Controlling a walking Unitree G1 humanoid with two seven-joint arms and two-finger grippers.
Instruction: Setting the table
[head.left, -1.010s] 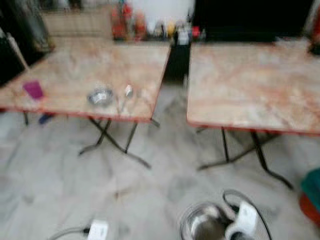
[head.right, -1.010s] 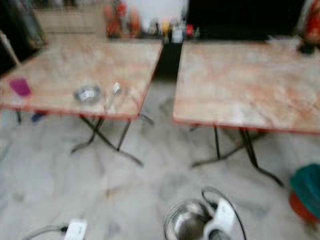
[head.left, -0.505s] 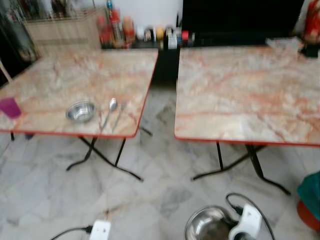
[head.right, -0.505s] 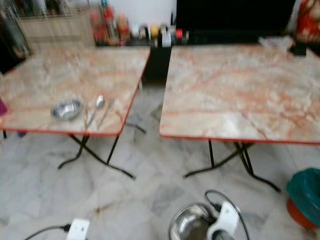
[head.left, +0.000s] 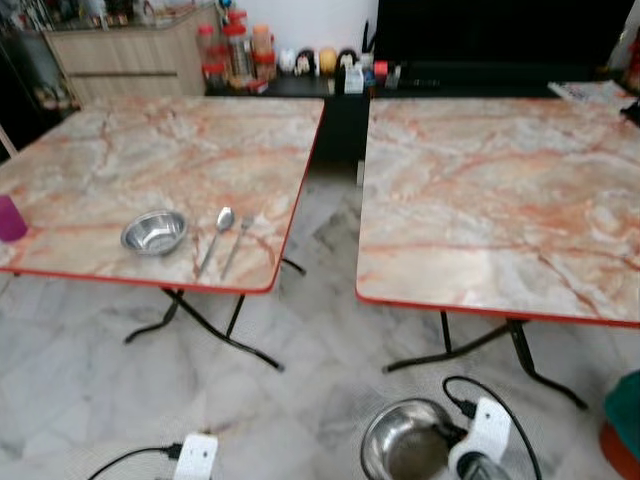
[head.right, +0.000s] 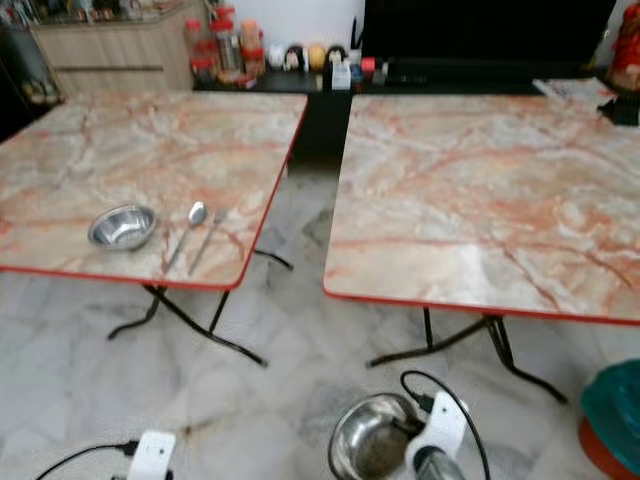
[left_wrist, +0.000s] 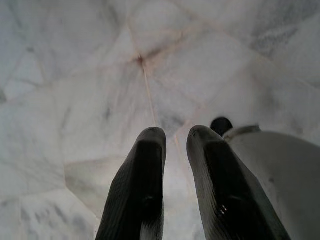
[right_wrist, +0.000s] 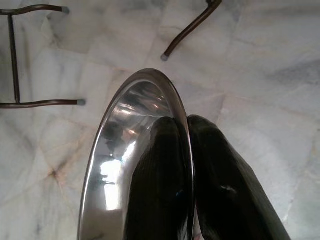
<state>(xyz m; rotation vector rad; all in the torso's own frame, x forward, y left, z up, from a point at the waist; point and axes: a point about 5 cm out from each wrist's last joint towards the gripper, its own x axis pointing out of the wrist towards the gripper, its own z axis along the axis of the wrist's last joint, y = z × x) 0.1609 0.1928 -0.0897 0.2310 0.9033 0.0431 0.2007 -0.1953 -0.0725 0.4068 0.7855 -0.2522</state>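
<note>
As camera steadies, right hand (right_wrist: 187, 150) still pinches steel bowl (right_wrist: 125, 150).

Ahead and to the left of your grippers, the left table (head.left: 150, 150) carries a steel bowl (head.left: 154, 232), spoon (head.left: 216, 236), fork (head.left: 238, 243) and purple cup (head.left: 10, 218).

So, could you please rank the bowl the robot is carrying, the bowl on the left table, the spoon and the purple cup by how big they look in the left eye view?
1. Carried bowl, in the right hand; nearer the camera, so partly inflated.
2. Table bowl.
3. Spoon: long but thin, close to the table bowl.
4. Purple cup, cut off by the picture's edge, so unsure.
</note>
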